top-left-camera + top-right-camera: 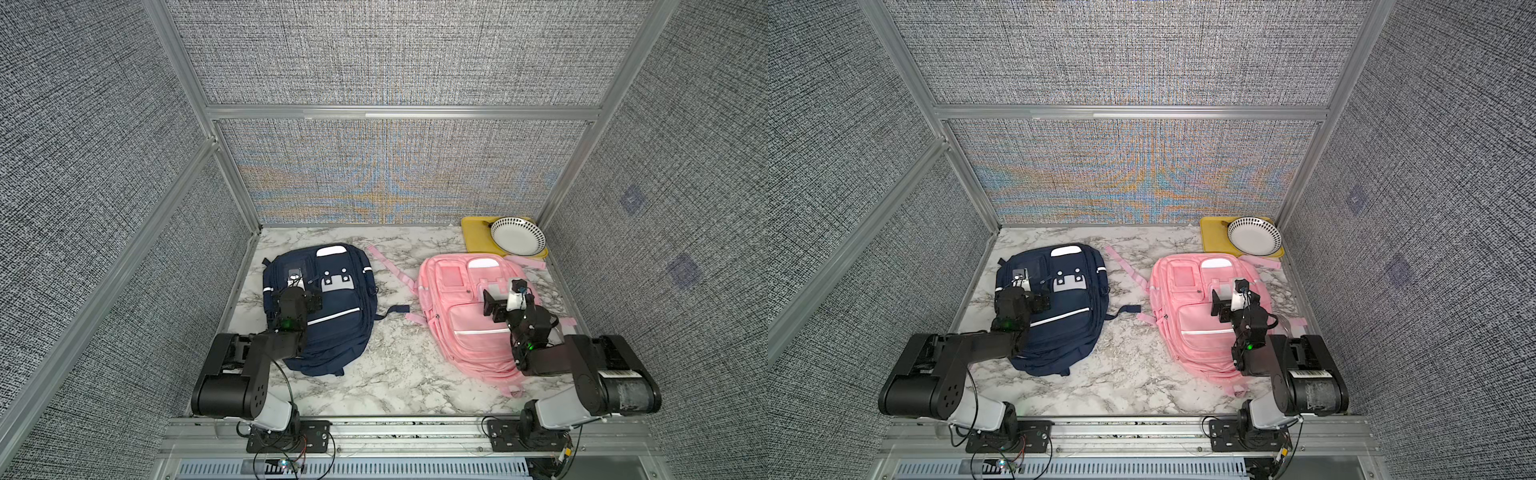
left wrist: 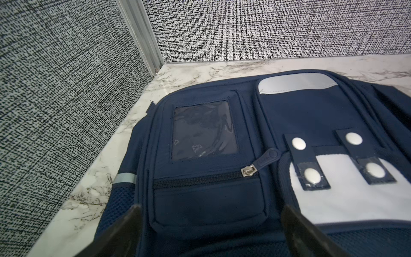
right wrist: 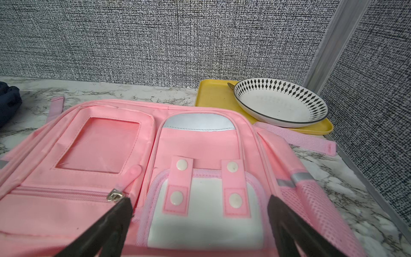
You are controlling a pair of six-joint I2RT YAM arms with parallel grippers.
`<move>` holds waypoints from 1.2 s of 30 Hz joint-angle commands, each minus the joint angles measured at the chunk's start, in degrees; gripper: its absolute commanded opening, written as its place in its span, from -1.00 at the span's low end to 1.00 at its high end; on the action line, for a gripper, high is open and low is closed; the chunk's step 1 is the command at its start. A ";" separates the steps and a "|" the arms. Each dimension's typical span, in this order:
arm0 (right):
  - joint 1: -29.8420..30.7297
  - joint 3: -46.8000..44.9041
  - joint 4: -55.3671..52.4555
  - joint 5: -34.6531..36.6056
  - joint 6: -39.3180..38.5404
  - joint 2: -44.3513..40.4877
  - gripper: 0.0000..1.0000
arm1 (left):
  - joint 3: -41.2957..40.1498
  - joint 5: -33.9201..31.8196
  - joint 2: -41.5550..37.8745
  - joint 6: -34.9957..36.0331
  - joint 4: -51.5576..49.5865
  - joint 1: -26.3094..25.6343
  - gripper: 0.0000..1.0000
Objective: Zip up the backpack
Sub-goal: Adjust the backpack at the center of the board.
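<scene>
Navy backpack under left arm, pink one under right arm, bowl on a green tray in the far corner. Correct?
The tray is yellow, not green; the right wrist view shows it clearly. Rest holds: navy backpack under left arm, pink backpack under right arm, bowl on the tray.

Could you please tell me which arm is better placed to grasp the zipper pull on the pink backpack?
Right. The open right hand hovers over the pink backpack with the zipper pull just beside one fingertip; the left hand, also open, is over the navy backpack.
</scene>
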 commanded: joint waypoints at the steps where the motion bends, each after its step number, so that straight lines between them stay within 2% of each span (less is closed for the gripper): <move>1: 0.03 1.74 -0.72 1.43 0.72 -0.41 0.78 | -0.20 -0.79 -0.50 0.27 1.86 0.18 1.00; 2: -0.05 3.91 -4.93 2.32 1.07 -1.50 0.63 | -0.05 -2.69 -0.82 -0.42 1.89 0.11 1.00; 4: -0.21 12.56 -21.20 2.38 1.30 -4.88 0.25 | 0.93 -2.04 -3.27 0.44 -2.06 -0.14 1.00; 5: -0.14 16.35 -26.89 1.70 0.49 -6.00 0.16 | 2.11 -3.62 -3.76 1.24 -2.68 -0.68 1.00; 7: 0.01 23.18 -37.04 -0.78 -0.94 -8.38 0.15 | 12.72 -8.19 -9.11 -1.20 -27.14 -2.22 1.00; 9: 0.18 27.95 -44.15 -2.20 -0.12 -9.84 0.17 | 21.11 -9.02 -11.76 -3.11 -40.62 -2.83 1.00; 13: 1.53 36.79 -57.04 -6.32 5.22 -9.60 0.17 | 29.15 -0.90 -17.47 -4.24 -50.58 -5.24 0.98; 15: 3.84 39.53 -62.73 -9.01 6.40 -9.05 0.17 | 31.05 2.87 -18.77 -6.84 -52.48 -7.90 0.92; 16: 5.75 40.26 -65.35 -8.20 7.06 -9.05 0.16 | 31.82 5.73 -18.90 -7.82 -52.61 -9.86 0.89; 20: 10.92 36.37 -67.29 -6.04 13.35 -13.04 0.16 | 35.20 10.61 -13.99 -11.82 -53.06 -20.28 0.77; 22: 11.93 31.72 -67.30 -5.09 17.48 -16.93 0.15 | 38.58 10.92 -8.37 -12.80 -54.35 -26.83 0.74; 24: 12.27 27.59 -68.71 -3.60 20.42 -21.32 0.15 | 41.42 10.42 -3.79 -16.64 -55.49 -30.43 0.71; 28: 12.25 20.87 -75.71 1.14 24.08 -31.35 0.15 | 44.01 18.38 4.79 -23.70 -53.96 -32.74 0.55; 32: 12.26 15.67 -79.94 0.19 29.42 -39.15 0.16 | 48.33 23.62 13.12 -27.86 -53.76 -34.07 0.45; 36: 12.25 12.61 -84.17 2.26 35.38 -44.22 0.16 | 52.78 28.87 20.49 -31.70 -51.55 -34.89 0.41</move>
